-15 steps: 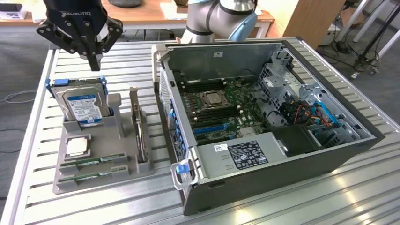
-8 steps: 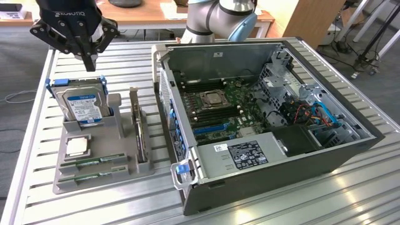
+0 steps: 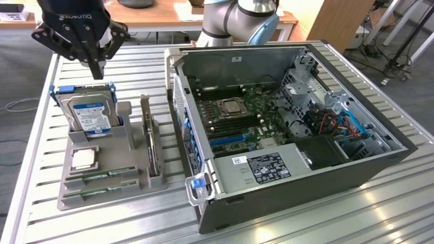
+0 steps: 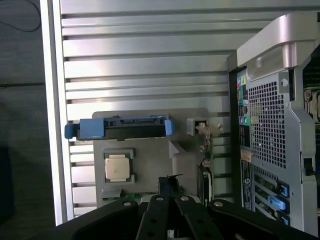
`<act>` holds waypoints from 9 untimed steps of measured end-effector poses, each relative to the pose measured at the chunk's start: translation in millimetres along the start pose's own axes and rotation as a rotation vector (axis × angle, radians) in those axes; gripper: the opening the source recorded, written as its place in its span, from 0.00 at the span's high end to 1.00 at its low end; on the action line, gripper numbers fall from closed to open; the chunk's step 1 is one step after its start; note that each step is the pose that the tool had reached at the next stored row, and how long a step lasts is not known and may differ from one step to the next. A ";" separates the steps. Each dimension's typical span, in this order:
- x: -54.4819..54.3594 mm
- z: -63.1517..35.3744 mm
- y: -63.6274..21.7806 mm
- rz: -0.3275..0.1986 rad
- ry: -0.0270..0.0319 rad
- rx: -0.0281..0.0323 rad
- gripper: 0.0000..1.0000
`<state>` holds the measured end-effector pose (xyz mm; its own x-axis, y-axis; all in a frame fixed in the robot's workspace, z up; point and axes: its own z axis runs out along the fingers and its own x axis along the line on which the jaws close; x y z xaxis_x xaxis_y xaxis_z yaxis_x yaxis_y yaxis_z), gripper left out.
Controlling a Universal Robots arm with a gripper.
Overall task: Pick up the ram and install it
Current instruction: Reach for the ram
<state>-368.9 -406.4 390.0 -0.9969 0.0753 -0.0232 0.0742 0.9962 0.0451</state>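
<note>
so the gripper (image 3: pixel 97 71) hung clenched and empty over the hard drive (image 3: pixel 88 114) in the grey tray (image 3: pixel 157 184), the ram (image 3: pixel 101 176) lay flat at that tray's opposite end, and I'd have opened up and squared the jaws across the stick.

A tray (image 3: pixel 74 195) and an open computer case (image 3: pixel 352 168) on a table (image 3: pixel 339 223).
The tray is at the exterior view's left, the computer case at the right. In the tray, the hard drive (image 3: pixel 91 114) stands at the back, the processor chip (image 3: pixel 83 159) lies before it, and two ram sticks (image 3: pixel 103 177) lie nearest the front.
</note>
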 end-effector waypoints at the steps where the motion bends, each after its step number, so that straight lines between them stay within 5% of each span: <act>1: -0.2 -0.1 -2.0 0.000 -0.0001 0.0000 0.89; 9: -0.9 -0.8 -18.8 0.000 -0.0001 0.0000 0.89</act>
<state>-369.4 -425.2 390.0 -0.9969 0.0753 -0.0233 0.0742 0.9962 0.0451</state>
